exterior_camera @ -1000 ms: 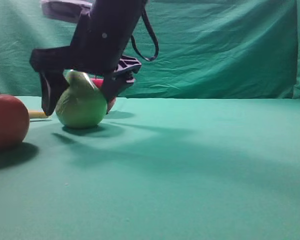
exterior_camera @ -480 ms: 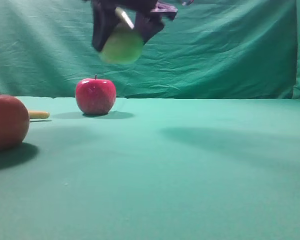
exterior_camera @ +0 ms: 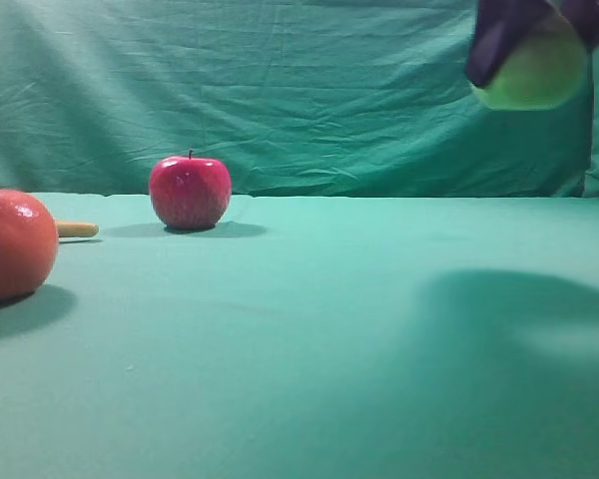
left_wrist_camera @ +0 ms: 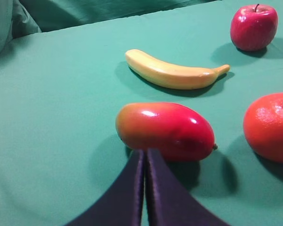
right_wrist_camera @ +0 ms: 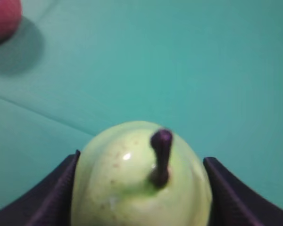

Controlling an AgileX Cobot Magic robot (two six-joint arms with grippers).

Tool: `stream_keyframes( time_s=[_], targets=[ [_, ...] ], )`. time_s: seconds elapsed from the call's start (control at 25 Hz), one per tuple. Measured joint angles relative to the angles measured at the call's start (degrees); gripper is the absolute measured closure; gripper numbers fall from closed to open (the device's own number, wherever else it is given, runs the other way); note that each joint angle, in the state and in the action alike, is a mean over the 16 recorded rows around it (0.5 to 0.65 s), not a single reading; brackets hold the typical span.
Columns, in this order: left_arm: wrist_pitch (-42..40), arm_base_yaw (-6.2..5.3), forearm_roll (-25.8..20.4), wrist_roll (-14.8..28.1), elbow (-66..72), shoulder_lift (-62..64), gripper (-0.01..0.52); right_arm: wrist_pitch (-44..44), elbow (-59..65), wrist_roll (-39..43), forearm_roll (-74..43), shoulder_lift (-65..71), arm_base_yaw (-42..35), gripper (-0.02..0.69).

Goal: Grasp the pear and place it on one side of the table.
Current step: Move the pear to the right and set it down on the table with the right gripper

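Our right claw [exterior_camera: 535,40], clamped on the pear [exterior_camera: 531,72] high at far right, should lower gently onto bare bench [exterior_camera: 309,339]; left claw [left_wrist_camera: 145,155] together.

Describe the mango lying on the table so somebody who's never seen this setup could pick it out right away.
Start from the teal-green table in the left wrist view, where four fruits lie. The mango is the nearest, just past the shut tips of the left gripper, with the banana behind it and the orange fruit beside it. It alone is an elongated oval, shading from red to orange-yellow.
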Motion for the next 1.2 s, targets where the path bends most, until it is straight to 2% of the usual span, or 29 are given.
stream_keyframes(
  time_s=[0.12, 0.32, 0.6, 0.72, 0.84, 1.2],
  targets=[
    [0.0, 0.0, 0.0, 0.0, 0.0, 0.0, 0.514, -3.9, 2.6, 0.0, 0.0, 1.7, -0.5, 0.192],
    [0.0, 0.0, 0.0, 0.0, 0.0, 0.0, 0.514, -6.3, 3.4, 0.0, 0.0, 3.9, -0.8, 0.142],
    [0.0, 0.0, 0.0, 0.0, 0.0, 0.0, 0.514, -1.0, -0.1, 0.0, 0.0, 1.3, -0.8, 0.068],
    [0.0, 0.0, 0.0, 0.0, 0.0, 0.0, 0.514, 3.4, -2.3, 0.0, 0.0, -2.0, -0.8, 0.064],
    [0.0, 0.0, 0.0, 0.0, 0.0, 0.0, 0.514, 8.4, -4.6, 0.0, 0.0, -6.3, -0.8, 0.132],
    [0.0, 0.0, 0.0, 0.0, 0.0, 0.0, 0.514, 21.3, -8.2, 0.1, 0.1, -22.4, -0.8, 0.487]
  ],
)
